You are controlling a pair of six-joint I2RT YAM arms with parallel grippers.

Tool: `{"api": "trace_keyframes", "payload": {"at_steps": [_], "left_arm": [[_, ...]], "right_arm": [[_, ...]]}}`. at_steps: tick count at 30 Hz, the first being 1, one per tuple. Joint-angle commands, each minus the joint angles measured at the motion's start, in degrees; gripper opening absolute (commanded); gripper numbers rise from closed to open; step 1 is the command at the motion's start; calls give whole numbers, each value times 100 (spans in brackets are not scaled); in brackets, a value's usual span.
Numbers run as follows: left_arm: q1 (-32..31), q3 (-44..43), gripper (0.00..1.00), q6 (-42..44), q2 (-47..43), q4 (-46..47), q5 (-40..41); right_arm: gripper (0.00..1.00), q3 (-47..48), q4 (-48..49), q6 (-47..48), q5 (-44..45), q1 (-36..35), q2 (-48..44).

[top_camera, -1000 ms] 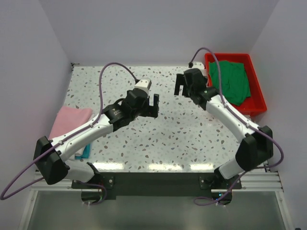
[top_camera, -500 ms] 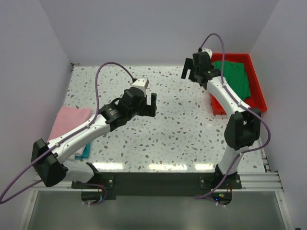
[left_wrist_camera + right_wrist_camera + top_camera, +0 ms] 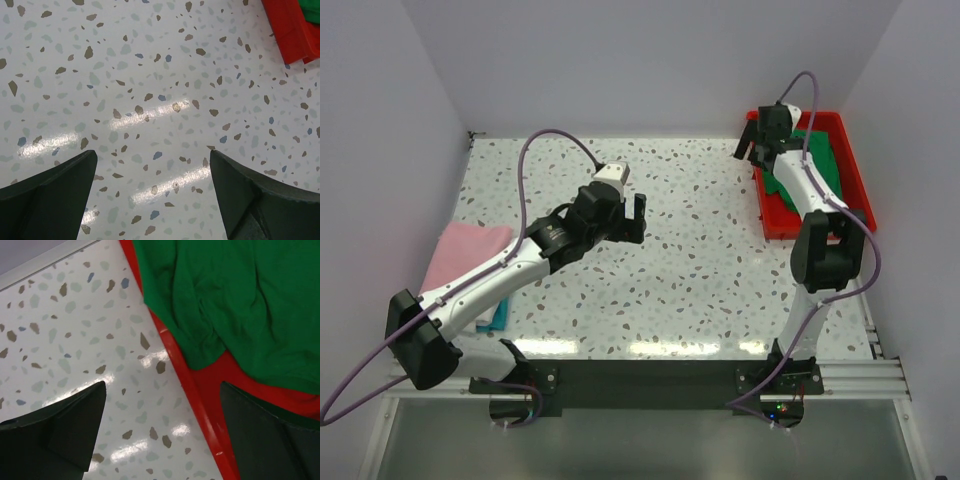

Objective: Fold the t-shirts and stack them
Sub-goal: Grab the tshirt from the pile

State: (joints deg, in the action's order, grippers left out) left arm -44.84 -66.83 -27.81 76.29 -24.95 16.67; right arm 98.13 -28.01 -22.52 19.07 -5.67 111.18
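My right hand (image 3: 162, 385) spread wide, holding nothing, over the red tray (image 3: 861, 192) rim — green t-shirt (image 3: 227, 300) crumpled inside, left hand (image 3: 638, 216) released too, above speckled tabletop (image 3: 125, 60)

the tray (image 3: 782, 222) sat in the far right corner of the table (image 3: 700, 270), with a loose t-shirt (image 3: 825, 152) lying in it. a folded t-shirt (image 3: 460, 250) lay at the left edge, toward the near side. the left gripper (image 3: 640, 220) hung over the table's middle, the right gripper (image 3: 750, 155) over the tray's left wall.

Left hand (image 3: 151, 153) spread wide above speckled table (image 3: 150, 75); red tray (image 3: 287, 30) corner top right.
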Motion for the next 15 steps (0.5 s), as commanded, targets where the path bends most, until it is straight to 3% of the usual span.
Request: {"api": "trace_keyframes", "payload": {"at_steps": [1, 9, 15], "left_arm": [[45, -59, 100, 110, 0, 8, -14], [133, 3, 100, 127, -9, -45, 12], [204, 73, 100, 118, -35, -54, 3]], "right_arm": [[99, 408, 121, -85, 334, 303, 307], [99, 690, 76, -489, 448, 1059, 1063], [88, 901, 50, -762, 378, 1332, 1635]]}}
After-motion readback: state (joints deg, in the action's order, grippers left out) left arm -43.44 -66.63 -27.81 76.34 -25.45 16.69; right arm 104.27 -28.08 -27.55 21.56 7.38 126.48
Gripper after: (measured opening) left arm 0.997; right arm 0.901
